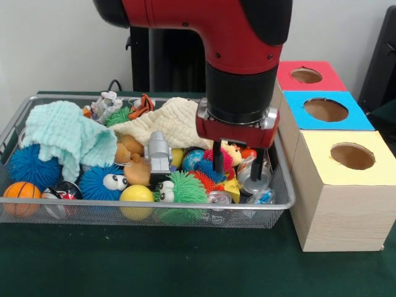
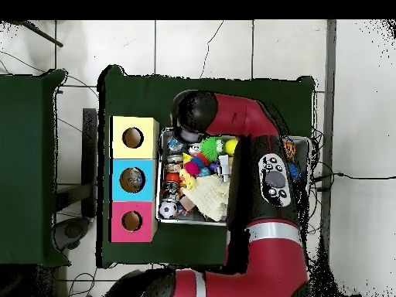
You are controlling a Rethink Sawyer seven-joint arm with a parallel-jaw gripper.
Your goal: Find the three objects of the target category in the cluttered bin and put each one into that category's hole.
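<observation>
A mint-green cloth (image 1: 62, 133) and a cream cloth (image 1: 173, 124) drape over a jumble of toys, among them a blue googly-eyed puffer ball (image 1: 102, 181), a green puffer ball (image 1: 182, 187), a yellow ball (image 1: 137, 195) and a small basketball (image 1: 21, 192). Silver cans (image 1: 218, 198) lie near the front right. Beside them stand a red-topped box (image 1: 309, 75) and a yellow-topped box (image 1: 346, 192) on the dark green table (image 1: 154, 260).

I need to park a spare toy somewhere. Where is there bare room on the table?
Bare green tabletop runs along the near side of the silver wire-mesh bin and in front of the yellow-topped wooden box. The bin itself is packed with toys and cloths, with the gripper above its box-side end.
</observation>
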